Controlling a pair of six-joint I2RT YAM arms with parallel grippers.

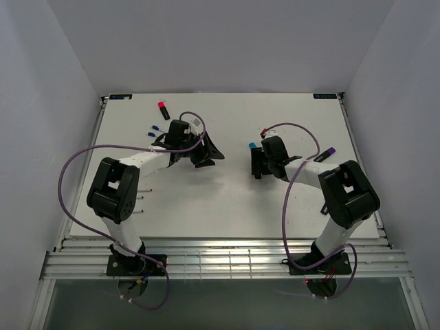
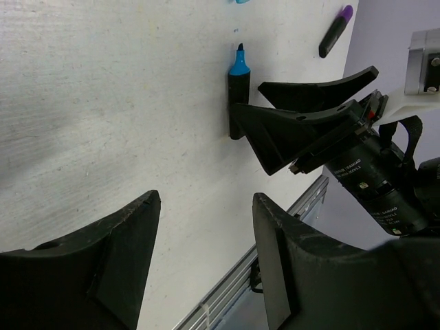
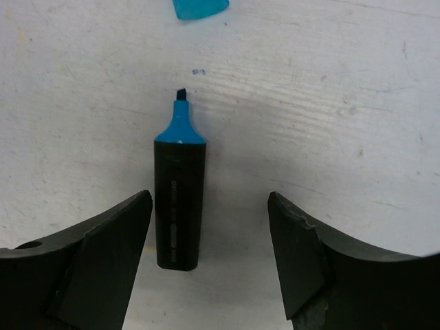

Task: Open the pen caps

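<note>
A stubby black marker (image 3: 179, 206) with its cyan tip bare lies on the white table between my right gripper's open fingers, nearer the left finger, not touched. Its loose cyan cap (image 3: 199, 7) lies just beyond the tip. My right gripper (image 3: 210, 198) is open and empty; it also shows in the top view (image 1: 256, 165). My left gripper (image 2: 206, 199) is open and empty over bare table, left of the right gripper (image 1: 206, 155). The left wrist view shows the same marker (image 2: 237, 103). A purple-capped marker (image 1: 325, 155) lies just behind the right forearm.
A pink-capped black marker (image 1: 163, 108) lies at the back left of the table. Small blue-capped pens (image 1: 157, 130) lie next to the left arm's wrist. Purple cables loop beside both arms. The table's metal front rail (image 1: 220, 258) runs under the arm bases.
</note>
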